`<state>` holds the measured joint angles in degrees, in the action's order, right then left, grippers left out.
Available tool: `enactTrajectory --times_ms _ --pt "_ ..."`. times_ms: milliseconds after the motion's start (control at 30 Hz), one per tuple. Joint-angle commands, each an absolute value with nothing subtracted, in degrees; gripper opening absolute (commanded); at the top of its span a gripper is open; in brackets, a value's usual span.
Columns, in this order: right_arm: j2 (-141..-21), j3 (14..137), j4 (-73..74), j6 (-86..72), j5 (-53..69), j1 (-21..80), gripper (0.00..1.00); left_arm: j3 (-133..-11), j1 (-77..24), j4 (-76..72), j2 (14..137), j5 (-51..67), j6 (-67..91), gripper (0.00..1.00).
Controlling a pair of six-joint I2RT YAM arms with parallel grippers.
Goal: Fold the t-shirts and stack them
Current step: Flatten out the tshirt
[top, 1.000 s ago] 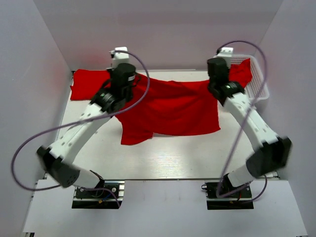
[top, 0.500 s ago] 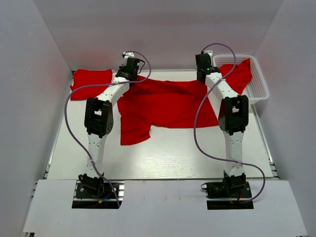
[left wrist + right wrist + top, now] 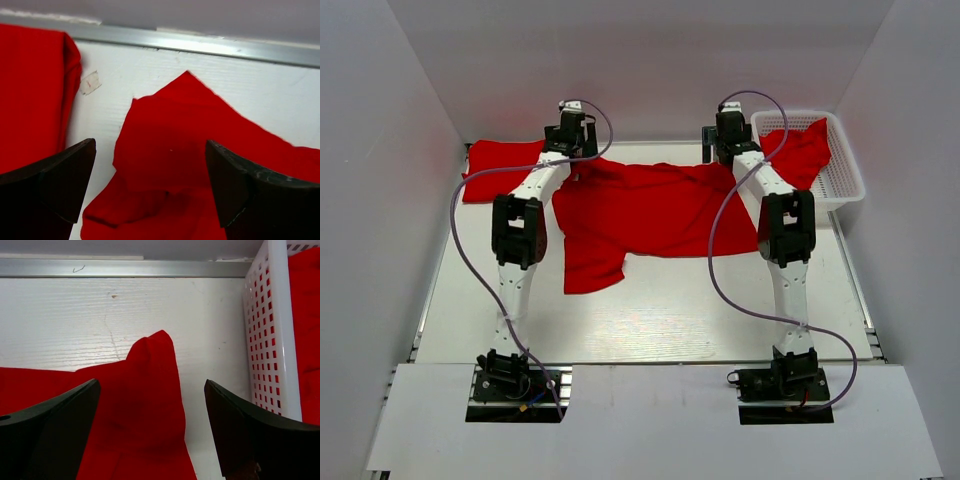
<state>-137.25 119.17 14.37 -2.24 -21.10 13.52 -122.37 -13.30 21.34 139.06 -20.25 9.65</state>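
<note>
White table (image 3: 650, 315) holds t-shirt (image 3: 660, 212), far corners below wide-spread left tool (image 3: 150, 145) and right tool (image 3: 151, 385)

No legible text, label, brand, number or sign appears in any view. A small tape patch (image 3: 90, 82) on the worktop (image 3: 225, 75), at 10 o'clock in the left wrist view, bears an unreadable red mark.

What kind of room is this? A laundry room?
Probably not: it looks like a robot test booth. Plain walls box in a table, two robot arms stand at its edge, and red t-shirts lie there.
</note>
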Motion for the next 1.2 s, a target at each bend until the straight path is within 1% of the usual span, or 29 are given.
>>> enactTrajectory --times_ms 0,67,167,233,267,333,400,433,500,533,567,600,633,667,700,733,800,933,1000,1167 --pt "-131.7 121.6 11.8 -0.3 -18.5 13.4 0.90 -126.8 -13.5 23.6 134.5 -17.0 9.0 1.00" --pt "-129.9 120.5 12.7 -1.3 -15.9 13.3 0.90 -126.1 -13.5 24.8 131.2 -16.4 8.4 1.00" --pt "-123.1 117.9 15.5 -2.5 -14.0 13.5 0.90 -123.9 -13.5 29.4 126.8 -14.8 7.8 1.00" --pt "-117.0 115.3 17.1 -3.2 -13.5 13.6 0.90 -122.0 -13.5 32.4 121.7 -14.2 7.8 1.00" --pt "-115.3 110.4 17.7 -5.7 -13.8 13.6 0.90 -118.7 -13.5 34.0 119.7 -14.2 9.0 1.00" --pt "-108.8 104.9 19.7 -7.6 -13.9 13.6 0.90 -114.6 -14.2 38.7 113.6 -15.4 10.4 1.00" --pt "-105.7 99.4 22.4 -10.2 -14.6 13.7 0.90 -106.5 -14.8 42.2 109.0 -14.2 13.4 1.00" --pt "-101.3 95.3 23.1 -11.6 -14.6 13.8 0.90 -99.2 -14.8 42.2 103.7 -12.1 14.8 1.00" --pt "-97.5 87.9 26.4 -15.9 -16.6 13.8 0.90 -91.0 -14.8 42.2 97.8 -10.0 18.2 1.00" --pt "-95.4 86.3 28.9 -17.3 -17.7 13.8 0.90 -82.9 -15.3 42.2 91.9 -8.5 19.8 1.00" --pt "-92.8 82.2 29.9 -20.4 -19.1 13.7 0.90 -75.1 -15.3 40.4 88.9 -6.4 20.6 1.00" --pt "-92.7 81.0 31.9 -21.5 -19.5 13.8 0.90 -75.1 -15.3 40.3 86.1 -6.3 21.6 1.00" --pt "-91.5 79.2 32.9 -22.7 -19.9 13.7 0.90 -69.6 -15.3 40.3 83.8 -6.3 21.6 1.00" --pt "-87.8 77.9 33.0 -23.4 -20.1 13.8 0.90 -67.8 -16.0 41.0 81.8 -6.3 21.6 1.00" --pt "-86.6 72.6 32.5 -25.2 -19.6 13.8 0.90 -66.4 -16.6 42.3 80.4 -6.3 22.2 1.00" --pt "-85.3 70.9 32.4 -25.7 -19.6 13.7 0.90 -63.5 -16.6 44.4 78.4 -6.9 22.2 1.00" --pt "-79.7 65.3 30.8 -27.2 -18.6 13.5 0.90 -58.3 -17.7 45.1 76.4 -6.9 23.2 1.00" --pt "-75.7 59.4 29.6 -27.9 -17.8 13.5 0.90 -50.5 -18.7 42.4 75.7 -2.6 25.8 1.00" --pt "-76.0 59.5 30.7 -27.6 -18.4 13.4 0.90 -47.8 -18.7 40.1 75.7 -2.1 26.4 1.00" --pt "-77.8 60.2 32.7 -27.2 -19.1 13.4 0.90 -45.8 -19.2 38.4 77.2 -2.1 26.9 0.98"
